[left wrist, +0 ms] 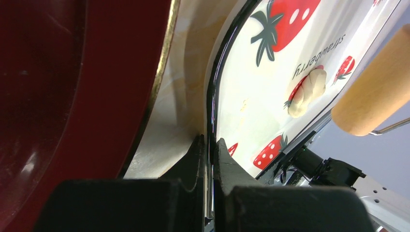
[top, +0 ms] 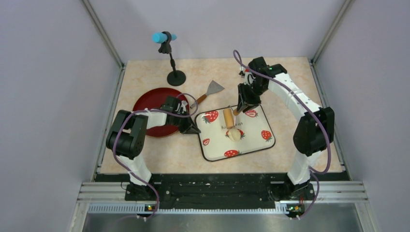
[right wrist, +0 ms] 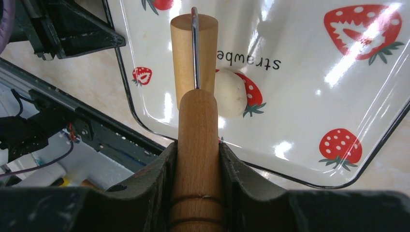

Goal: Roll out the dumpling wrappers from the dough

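Gripping the rolling pin [right wrist: 196, 121] by its wooden handle, your right claw [right wrist: 198, 150] holds the roller just beside the dough [top: 234, 134], a small lump near the middle of the strawberry tray [top: 256, 142]. Your left claw [left wrist: 209, 150] is pinched tight on the tray's left rim, beside the red plate [top: 150, 104].

left pincer [left wrist: 208, 145]: black fingers pinched on the tray's black rim | tray [left wrist: 251, 111]: white, strawberry print, lettered "strawberry" | dough [left wrist: 307, 94]: pale lump lying on tray, over a strawberry | rolling pin [left wrist: 377, 87]: tan wood, beside dough | plate [left wrist: 72, 87]: dark red, left | bench [left wrist: 186, 82]: beige marbled strip between plate and tray
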`<action>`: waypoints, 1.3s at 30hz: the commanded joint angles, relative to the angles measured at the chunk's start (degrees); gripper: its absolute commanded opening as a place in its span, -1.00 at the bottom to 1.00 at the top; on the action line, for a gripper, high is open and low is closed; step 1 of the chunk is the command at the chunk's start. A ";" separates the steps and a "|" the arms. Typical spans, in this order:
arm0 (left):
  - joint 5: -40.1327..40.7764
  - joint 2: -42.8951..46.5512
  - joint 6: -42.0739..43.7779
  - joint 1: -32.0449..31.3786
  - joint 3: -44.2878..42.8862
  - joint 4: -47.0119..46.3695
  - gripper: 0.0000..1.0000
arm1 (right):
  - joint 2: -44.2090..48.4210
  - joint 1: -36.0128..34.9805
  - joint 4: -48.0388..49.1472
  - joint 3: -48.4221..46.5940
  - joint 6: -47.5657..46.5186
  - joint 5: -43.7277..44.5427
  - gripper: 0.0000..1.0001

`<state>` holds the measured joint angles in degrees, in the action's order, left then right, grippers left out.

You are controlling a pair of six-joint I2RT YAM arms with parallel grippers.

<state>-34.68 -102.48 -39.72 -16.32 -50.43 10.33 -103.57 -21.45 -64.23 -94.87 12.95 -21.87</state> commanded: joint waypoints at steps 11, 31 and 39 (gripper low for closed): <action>10.30 -1.81 3.33 0.67 3.88 6.77 -1.00 | 2.26 -5.49 -2.67 -0.10 -3.81 11.12 -1.00; 10.15 -2.01 3.21 0.67 4.03 6.64 -1.00 | 3.56 -9.57 -5.21 2.42 -4.16 14.87 -1.00; 9.98 -1.93 3.10 0.67 4.14 6.46 -1.00 | 4.11 -9.63 -7.63 0.47 -4.65 15.58 -1.00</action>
<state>-34.96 -102.26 -40.16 -16.21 -49.71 9.17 -102.76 -30.24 -67.31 -91.92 9.43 -8.08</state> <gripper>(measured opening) 0.044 0.321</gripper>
